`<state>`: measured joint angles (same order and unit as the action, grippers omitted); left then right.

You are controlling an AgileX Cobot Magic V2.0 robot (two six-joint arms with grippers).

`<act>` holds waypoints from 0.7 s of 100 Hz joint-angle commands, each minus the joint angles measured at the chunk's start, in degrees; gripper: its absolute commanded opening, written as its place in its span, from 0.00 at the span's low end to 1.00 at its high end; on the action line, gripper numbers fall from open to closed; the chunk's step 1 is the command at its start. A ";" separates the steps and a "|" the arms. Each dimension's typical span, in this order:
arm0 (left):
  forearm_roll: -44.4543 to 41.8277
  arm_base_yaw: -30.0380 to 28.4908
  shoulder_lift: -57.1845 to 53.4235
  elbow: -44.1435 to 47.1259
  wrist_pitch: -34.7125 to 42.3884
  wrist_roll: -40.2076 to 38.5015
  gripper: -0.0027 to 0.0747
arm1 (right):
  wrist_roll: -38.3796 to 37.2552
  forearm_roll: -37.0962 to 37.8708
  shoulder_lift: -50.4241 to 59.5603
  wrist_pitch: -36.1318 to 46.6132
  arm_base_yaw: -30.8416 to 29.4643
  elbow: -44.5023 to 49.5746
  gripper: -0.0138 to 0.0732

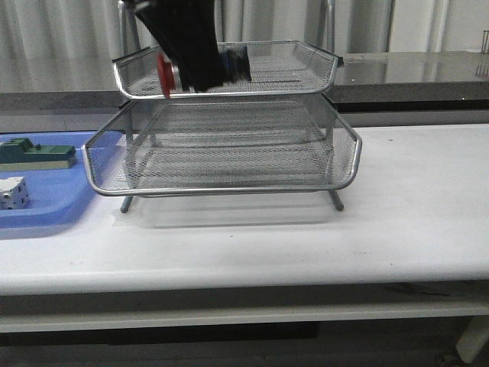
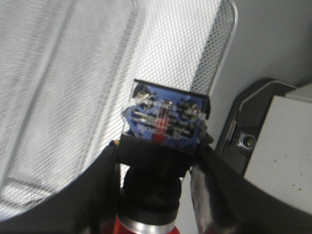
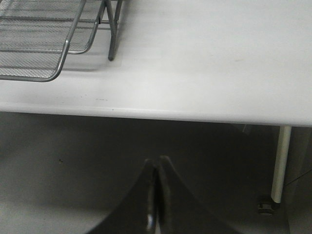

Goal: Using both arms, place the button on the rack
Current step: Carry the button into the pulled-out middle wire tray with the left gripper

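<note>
Gripped at its black body between the left gripper's (image 2: 161, 170) fingers, the button (image 2: 163, 124) is held sideways in front of the rack's (image 1: 229, 180) top tier – presumably for release on the rack – while the right gripper (image 3: 157, 195) is pinched empty off the table (image 3: 204, 63).

Left gripper (image 1: 195, 65) covers the button's (image 1: 202, 69) middle in the front view; only the red head and blue rear show. Left arm cut off at the top edge. Blue tray (image 1: 46, 206) and green block (image 1: 34, 153) clipped at the left edge. Right gripper (image 3: 157, 200) cut off at the bottom of its wrist view.
</note>
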<state>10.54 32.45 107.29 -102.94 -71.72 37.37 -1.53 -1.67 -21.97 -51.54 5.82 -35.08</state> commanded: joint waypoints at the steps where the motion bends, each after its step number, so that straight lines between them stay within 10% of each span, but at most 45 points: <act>1: 0.49 0.81 -0.83 -1.50 1.17 -0.63 0.01 | -0.08 0.07 -0.34 3.83 -0.03 -1.98 0.08; 70: -3.38 0.81 2.22 -1.50 7.72 -0.63 0.08 | -0.08 0.07 -0.34 3.83 -0.03 -1.98 0.08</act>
<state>6.68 32.97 112.28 -102.81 -66.45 37.37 -1.53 -1.67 -21.97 -51.54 5.82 -35.08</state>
